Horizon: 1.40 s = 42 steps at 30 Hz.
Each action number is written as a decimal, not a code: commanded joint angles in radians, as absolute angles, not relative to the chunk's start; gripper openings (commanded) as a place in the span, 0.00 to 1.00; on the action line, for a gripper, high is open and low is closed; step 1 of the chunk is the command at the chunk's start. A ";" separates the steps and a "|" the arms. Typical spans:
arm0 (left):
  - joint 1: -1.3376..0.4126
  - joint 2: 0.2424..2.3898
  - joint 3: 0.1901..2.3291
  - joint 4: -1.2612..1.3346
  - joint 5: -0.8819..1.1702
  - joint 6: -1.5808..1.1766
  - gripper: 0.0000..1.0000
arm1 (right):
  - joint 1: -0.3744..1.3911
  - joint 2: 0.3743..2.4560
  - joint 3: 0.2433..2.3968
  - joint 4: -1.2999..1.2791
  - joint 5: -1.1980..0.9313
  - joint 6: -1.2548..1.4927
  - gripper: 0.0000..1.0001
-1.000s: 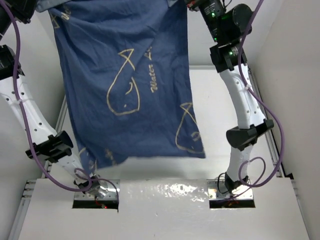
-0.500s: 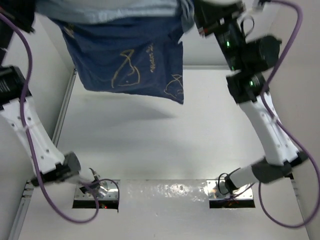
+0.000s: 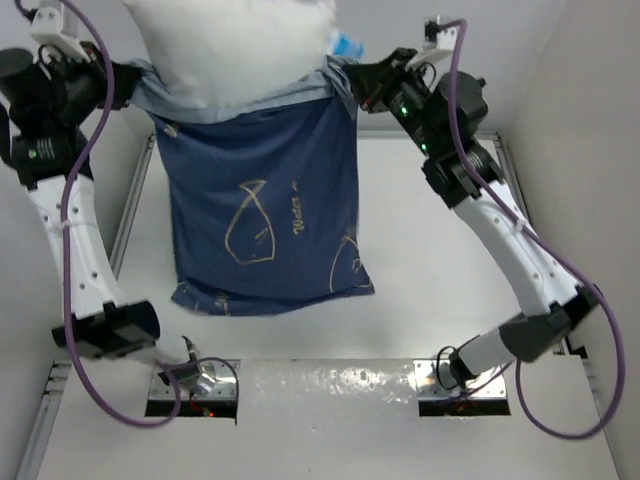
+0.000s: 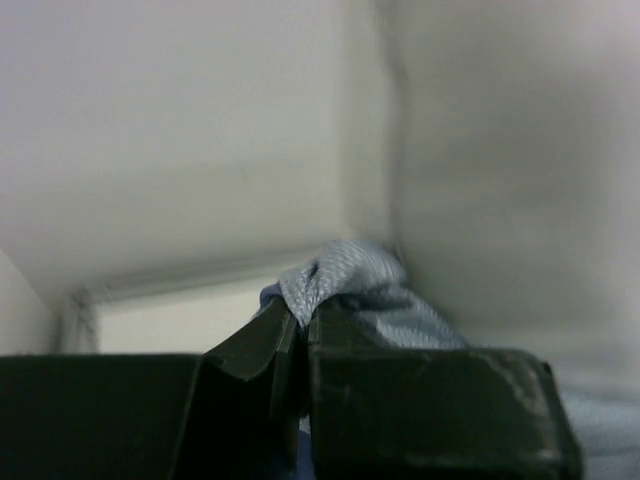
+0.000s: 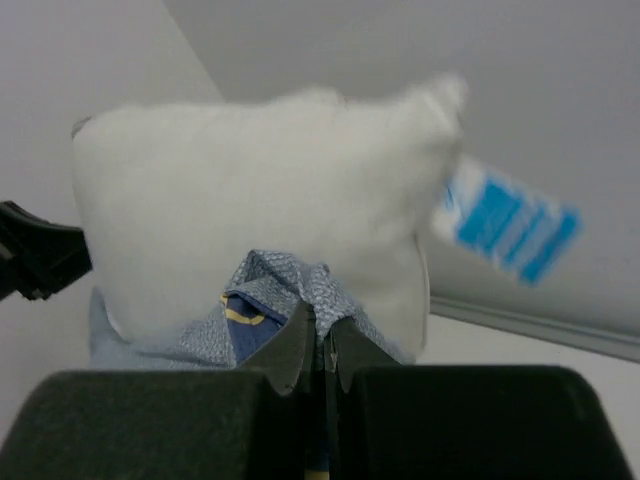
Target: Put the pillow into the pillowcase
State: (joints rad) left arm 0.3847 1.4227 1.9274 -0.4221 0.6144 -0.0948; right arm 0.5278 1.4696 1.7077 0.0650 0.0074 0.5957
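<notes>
pillow half in, both claws pinching the mouth
pillow point(image 3: 235, 50) sits between left claw point(image 4: 300, 335) and right claw point(image 5: 321, 340), each clamped on the pillowcase point(image 3: 265, 220) hem; the case hangs lengthwise below them, so the pillow must sink that way, i reckon.

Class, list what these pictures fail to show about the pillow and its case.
- Overhead view: pillow top, cut off by the upper edge.
- Overhead view: pillow's lower part, hidden inside the pillowcase.
- Right wrist view: blue tag print, blurred.
- Left wrist view: most of the pillowcase, blocked by the left pincer.
</notes>
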 commanded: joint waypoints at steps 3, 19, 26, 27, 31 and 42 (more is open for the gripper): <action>0.403 1.610 2.447 -0.444 0.595 -0.151 0.00 | 0.494 1.639 2.205 0.115 0.058 0.503 0.00; 0.515 1.588 2.532 -0.059 0.640 -0.284 0.00 | 0.403 1.699 2.537 0.287 0.080 0.510 0.00; 0.463 1.462 1.992 -0.358 0.769 -0.221 0.00 | 0.387 1.308 1.461 0.303 0.202 0.590 0.00; 0.465 1.465 1.936 -0.357 0.767 -0.221 0.00 | 0.374 1.336 1.462 0.269 0.161 0.622 0.00; 0.469 1.639 2.387 -0.344 0.682 -0.233 0.00 | 0.364 1.574 2.120 0.157 0.089 0.533 0.00; 0.512 1.533 2.190 -0.214 0.671 -0.344 0.00 | 0.362 1.356 1.680 0.335 0.198 0.627 0.00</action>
